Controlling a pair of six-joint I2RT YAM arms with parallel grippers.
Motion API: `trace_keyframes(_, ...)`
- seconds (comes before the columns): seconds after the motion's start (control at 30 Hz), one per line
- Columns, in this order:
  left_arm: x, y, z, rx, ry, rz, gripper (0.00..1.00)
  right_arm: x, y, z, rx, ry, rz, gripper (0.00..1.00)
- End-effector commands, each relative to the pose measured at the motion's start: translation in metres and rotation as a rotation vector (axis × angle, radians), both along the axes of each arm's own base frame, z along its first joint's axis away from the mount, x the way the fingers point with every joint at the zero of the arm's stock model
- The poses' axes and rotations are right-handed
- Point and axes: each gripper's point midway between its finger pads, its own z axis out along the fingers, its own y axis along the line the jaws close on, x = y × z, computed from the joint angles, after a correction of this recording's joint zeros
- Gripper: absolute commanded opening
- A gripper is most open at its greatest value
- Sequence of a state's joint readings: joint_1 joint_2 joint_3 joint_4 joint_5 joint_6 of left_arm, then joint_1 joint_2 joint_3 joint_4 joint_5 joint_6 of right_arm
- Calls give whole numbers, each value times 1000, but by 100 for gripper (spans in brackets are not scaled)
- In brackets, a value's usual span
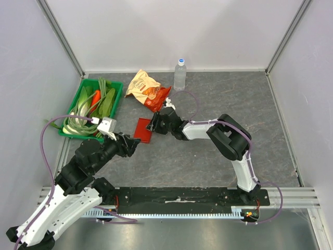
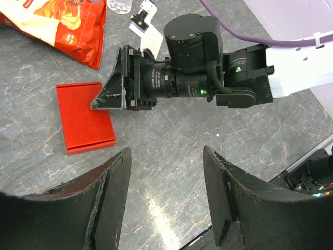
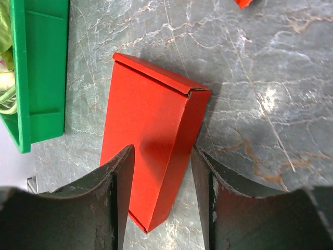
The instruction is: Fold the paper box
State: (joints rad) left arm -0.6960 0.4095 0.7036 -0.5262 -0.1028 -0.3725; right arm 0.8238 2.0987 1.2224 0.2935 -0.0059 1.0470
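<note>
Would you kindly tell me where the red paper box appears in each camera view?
Top external: the paper box lies left of centre, right of the green tray.
Left wrist: the paper box sits at left, below the snack bag.
Right wrist: the paper box fills the centre, between the fingers.
Shared landmark: the right pincer, at the box in every view.

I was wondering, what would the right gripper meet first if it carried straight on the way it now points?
Almost certainly the paper box: it lies directly ahead, between the open fingers of the right gripper. One finger may be touching it; depth is unclear.
</note>
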Motion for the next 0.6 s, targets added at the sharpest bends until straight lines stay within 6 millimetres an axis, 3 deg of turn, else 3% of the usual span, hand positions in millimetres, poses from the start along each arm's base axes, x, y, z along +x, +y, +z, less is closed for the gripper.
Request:
trace_keyframes(0.0, 0, 5, 10, 11, -54, 6, 63, -10, 0, -36, -113, 15, 58, 55)
trace_keyframes(0.3, -2, 8, 16, 0, -63, 10, 63, -16, 31, -35, -6, 42, 16, 51)
trace_keyframes(0.57, -5, 10, 16, 3, -60, 10, 63, -3, 51, -35, -33, -13, 38, 50)
